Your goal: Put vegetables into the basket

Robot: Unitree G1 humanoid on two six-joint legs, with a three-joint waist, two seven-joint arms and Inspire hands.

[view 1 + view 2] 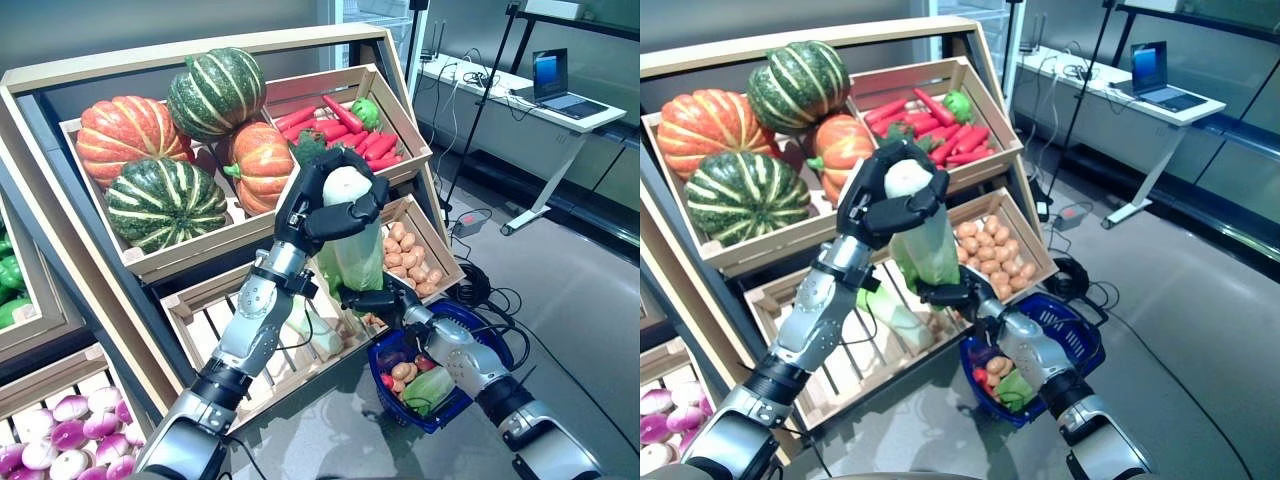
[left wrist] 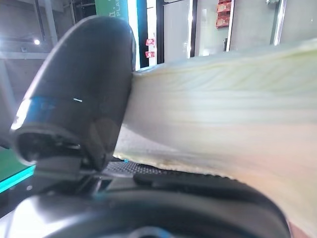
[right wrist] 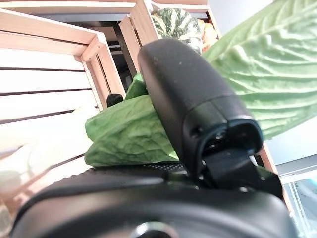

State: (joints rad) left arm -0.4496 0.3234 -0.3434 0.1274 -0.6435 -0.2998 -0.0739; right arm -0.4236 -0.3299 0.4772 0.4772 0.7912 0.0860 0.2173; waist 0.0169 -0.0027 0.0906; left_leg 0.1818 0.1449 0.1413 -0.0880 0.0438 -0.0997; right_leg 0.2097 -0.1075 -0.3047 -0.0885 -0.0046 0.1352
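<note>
My left hand point(image 1: 325, 215) is shut on the white stem end of a long cabbage point(image 1: 350, 235) and holds it upright in front of the stand's lower crates, green leaves hanging down. In the left wrist view my thumb point(image 2: 74, 89) presses on the pale stem point(image 2: 223, 114). My right hand point(image 1: 400, 305) is at the leafy lower end, just above the blue basket point(image 1: 495, 335) on the floor. In the right wrist view my thumb point(image 3: 183, 99) lies over the green leaves point(image 3: 129, 134). In the basket lie a green leafy vegetable point(image 1: 430, 388), small brown potatoes point(image 1: 403, 372) and a red piece point(image 1: 388, 381).
The wooden stand point(image 1: 200, 310) with slatted crates rises right behind the cabbage. A crate of potatoes point(image 1: 410, 255) is beside my right hand. A white desk with a laptop point(image 1: 560, 95) stands at the back right, with cables point(image 1: 480, 285) on the floor.
</note>
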